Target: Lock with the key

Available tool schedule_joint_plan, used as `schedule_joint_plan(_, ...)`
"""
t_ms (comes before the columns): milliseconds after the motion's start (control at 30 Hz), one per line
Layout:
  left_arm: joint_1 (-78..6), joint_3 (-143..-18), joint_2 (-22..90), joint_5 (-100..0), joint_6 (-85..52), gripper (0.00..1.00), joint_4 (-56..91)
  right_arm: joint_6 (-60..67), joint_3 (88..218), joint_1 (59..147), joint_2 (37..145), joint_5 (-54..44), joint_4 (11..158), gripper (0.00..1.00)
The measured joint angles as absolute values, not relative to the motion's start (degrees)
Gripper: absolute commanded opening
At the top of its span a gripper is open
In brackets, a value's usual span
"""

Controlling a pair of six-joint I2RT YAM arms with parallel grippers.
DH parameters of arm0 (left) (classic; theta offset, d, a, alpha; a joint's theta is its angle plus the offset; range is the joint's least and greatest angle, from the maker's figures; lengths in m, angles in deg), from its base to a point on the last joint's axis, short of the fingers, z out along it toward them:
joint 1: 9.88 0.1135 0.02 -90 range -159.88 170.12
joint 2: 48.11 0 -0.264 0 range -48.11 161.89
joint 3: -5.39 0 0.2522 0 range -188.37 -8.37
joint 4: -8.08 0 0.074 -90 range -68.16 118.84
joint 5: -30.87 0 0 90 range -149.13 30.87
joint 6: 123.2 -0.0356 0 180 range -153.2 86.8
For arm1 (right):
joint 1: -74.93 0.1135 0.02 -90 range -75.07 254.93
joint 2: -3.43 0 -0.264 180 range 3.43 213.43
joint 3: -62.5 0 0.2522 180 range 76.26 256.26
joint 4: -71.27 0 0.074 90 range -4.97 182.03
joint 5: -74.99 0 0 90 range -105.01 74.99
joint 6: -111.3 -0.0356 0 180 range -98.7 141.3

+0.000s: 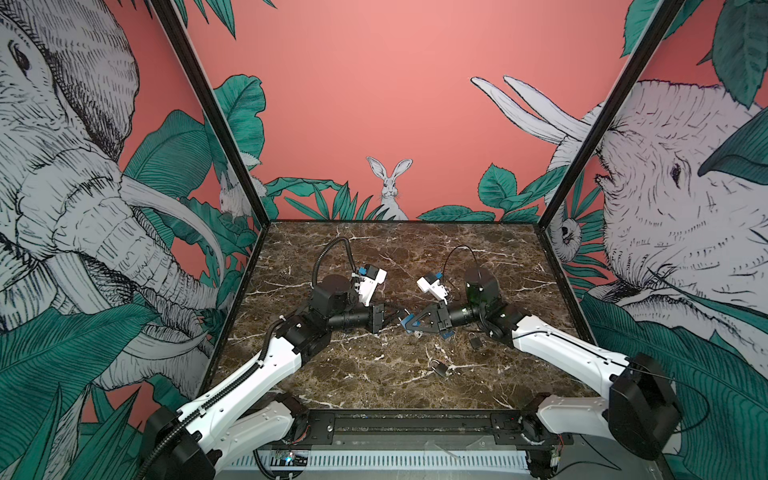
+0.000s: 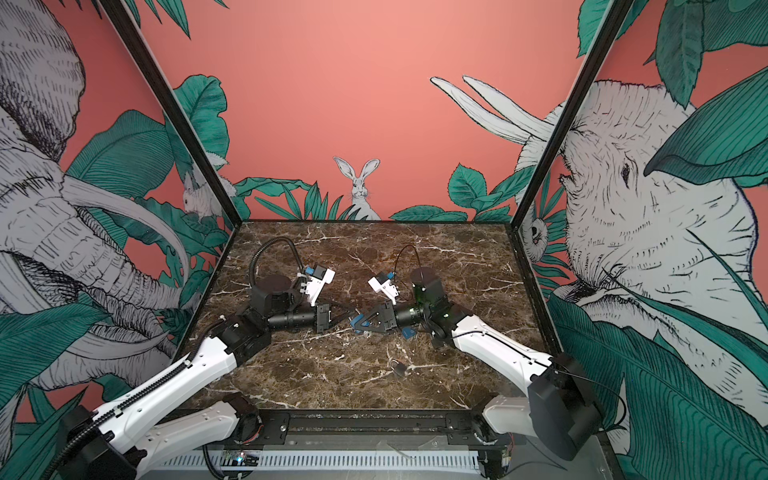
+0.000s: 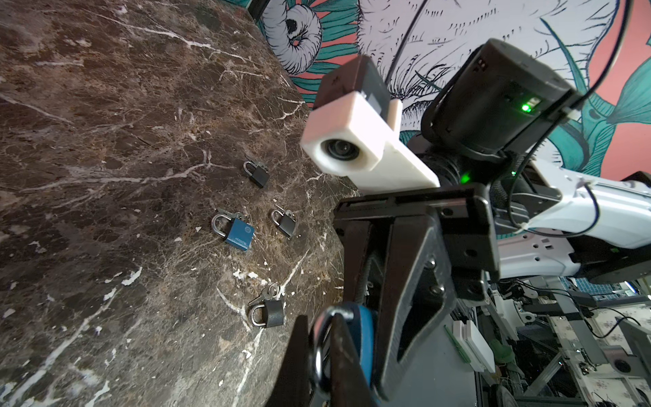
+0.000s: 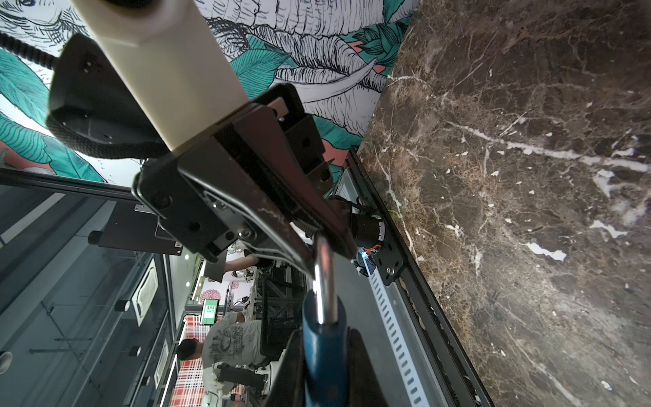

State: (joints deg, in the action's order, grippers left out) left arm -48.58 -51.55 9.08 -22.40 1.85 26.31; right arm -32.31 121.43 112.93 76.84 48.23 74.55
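Note:
A blue padlock (image 4: 324, 356) hangs in the air over the middle of the table, between my two grippers. My right gripper (image 4: 324, 338) is shut on its blue body. My left gripper (image 3: 320, 327) is shut on its steel shackle (image 3: 321, 347), which also shows in the right wrist view as the shackle (image 4: 324, 282). In both top views the left gripper (image 1: 392, 316) and the right gripper (image 1: 409, 322) meet tip to tip, with blue showing between them. A key shows at the held padlock's lower end.
On the marble table (image 3: 105, 176) lie a second blue padlock (image 3: 234, 230) and three black padlocks (image 3: 257, 172) (image 3: 285, 222) (image 3: 267, 313), each with keys (image 3: 264, 294) beside it. Two black padlocks (image 1: 476, 340) (image 1: 439, 368) lie by the right arm.

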Motion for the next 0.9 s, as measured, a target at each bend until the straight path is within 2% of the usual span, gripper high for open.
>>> schedule_joint_plan(233, -44.1, -51.9, 10.9, -13.0, 3.9, 0.00, 25.6, -28.1, 121.6, 113.6, 76.4, 46.3, 76.1, 0.00)
schedule_joint_plan(333, -43.6, -52.6, 11.1, -11.2, 4.3, 0.06, 25.7, -26.9, 122.1, 113.7, 75.9, 46.1, 76.3, 0.00)
schedule_joint_plan(733, -43.1, -53.4, 11.1, -10.0, 5.0, 0.16, 25.8, -24.7, 122.8, 114.1, 75.6, 45.4, 77.1, 0.00)
schedule_joint_plan(900, -43.1, -53.4, 11.1, -10.1, 6.1, 0.16, 26.4, -24.1, 122.8, 114.7, 75.7, 44.5, 77.2, 0.00)
